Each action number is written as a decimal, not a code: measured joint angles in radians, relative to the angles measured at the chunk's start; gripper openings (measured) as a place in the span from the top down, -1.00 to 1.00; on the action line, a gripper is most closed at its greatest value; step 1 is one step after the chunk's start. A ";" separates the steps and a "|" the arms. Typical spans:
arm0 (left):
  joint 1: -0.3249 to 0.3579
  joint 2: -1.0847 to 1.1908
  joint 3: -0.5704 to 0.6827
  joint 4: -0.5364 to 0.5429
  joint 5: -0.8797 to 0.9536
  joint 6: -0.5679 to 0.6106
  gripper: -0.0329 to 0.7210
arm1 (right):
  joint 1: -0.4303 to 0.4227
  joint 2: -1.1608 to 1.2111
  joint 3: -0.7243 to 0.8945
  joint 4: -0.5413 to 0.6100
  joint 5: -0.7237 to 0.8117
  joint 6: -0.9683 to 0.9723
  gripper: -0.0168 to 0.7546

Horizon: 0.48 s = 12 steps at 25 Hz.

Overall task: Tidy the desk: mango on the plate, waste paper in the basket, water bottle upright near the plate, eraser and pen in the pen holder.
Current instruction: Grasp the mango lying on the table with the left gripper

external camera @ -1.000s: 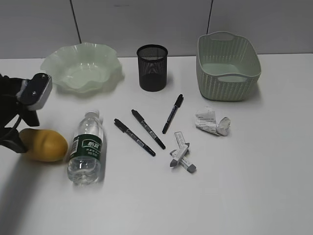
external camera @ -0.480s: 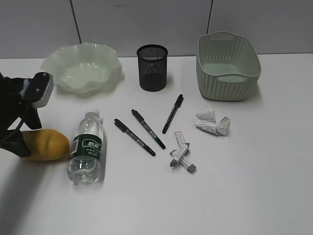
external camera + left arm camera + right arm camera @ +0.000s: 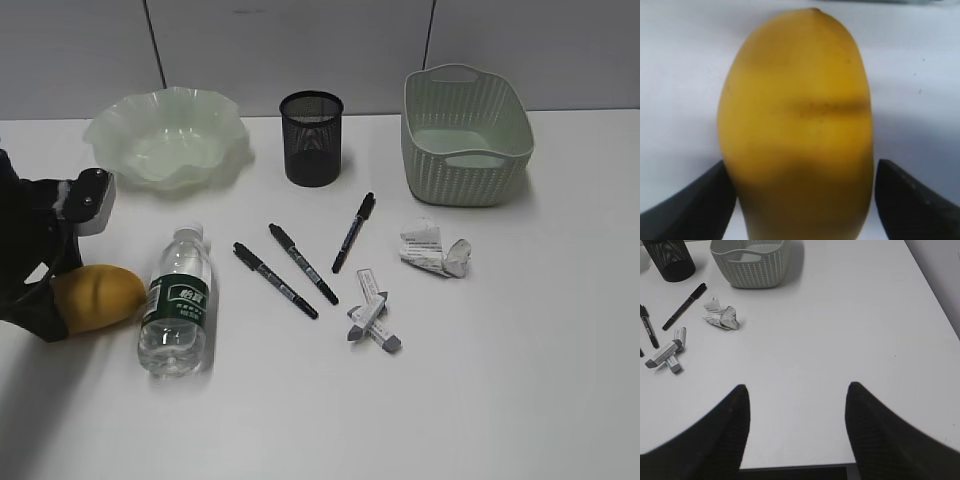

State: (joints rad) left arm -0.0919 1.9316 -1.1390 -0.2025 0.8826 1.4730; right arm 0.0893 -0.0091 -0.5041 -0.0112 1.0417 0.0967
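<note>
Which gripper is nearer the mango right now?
Left. The left gripper straddles the mango, one finger on each side. The right gripper hangs open over bare desk at the far side, near no object.

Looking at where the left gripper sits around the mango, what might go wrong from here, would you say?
The left gripper straddles the mango with open jaws; its smooth rounded skin could slip on closing. The water bottle lies right beside the mango, so a nudge may set it rolling.
</note>
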 joint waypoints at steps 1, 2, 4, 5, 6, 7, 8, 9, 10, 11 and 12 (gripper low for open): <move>0.000 0.009 0.000 0.001 0.002 -0.004 -0.83 | 0.000 0.000 0.000 0.000 0.000 0.000 -0.29; 0.000 0.017 0.000 0.001 0.003 -0.008 -0.83 | 0.000 0.000 0.000 0.000 0.000 0.000 -0.29; 0.000 0.021 0.000 0.001 0.002 -0.013 -0.82 | 0.000 0.000 0.000 0.000 0.000 0.000 -0.29; 0.000 0.020 0.000 -0.002 0.002 -0.016 -0.80 | 0.000 0.000 0.000 0.000 0.000 0.000 -0.29; 0.000 0.019 0.000 -0.006 0.002 -0.018 -0.75 | 0.000 0.000 0.000 0.000 0.000 0.000 -0.29; 0.000 0.018 0.000 -0.011 0.002 -0.019 -0.68 | 0.000 0.000 0.000 0.000 0.000 0.000 -0.29; 0.000 0.017 0.000 -0.016 0.004 -0.019 -0.60 | 0.000 0.000 0.000 0.000 0.000 0.000 -0.29; 0.000 0.017 0.000 -0.022 0.009 -0.019 -0.59 | 0.000 0.000 0.000 0.000 0.000 0.000 -0.29; 0.000 0.016 0.000 -0.028 0.016 -0.019 -0.59 | 0.000 0.000 0.000 0.000 0.000 0.000 -0.29; 0.000 0.015 0.000 -0.032 0.021 -0.019 -0.59 | 0.000 0.000 0.000 0.000 0.000 0.000 -0.29; 0.000 0.012 0.000 -0.036 0.024 -0.020 -0.59 | 0.000 0.000 0.000 0.000 0.000 0.000 -0.29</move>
State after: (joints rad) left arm -0.0919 1.9440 -1.1390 -0.2385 0.9064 1.4531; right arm 0.0893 -0.0091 -0.5041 -0.0112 1.0417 0.0967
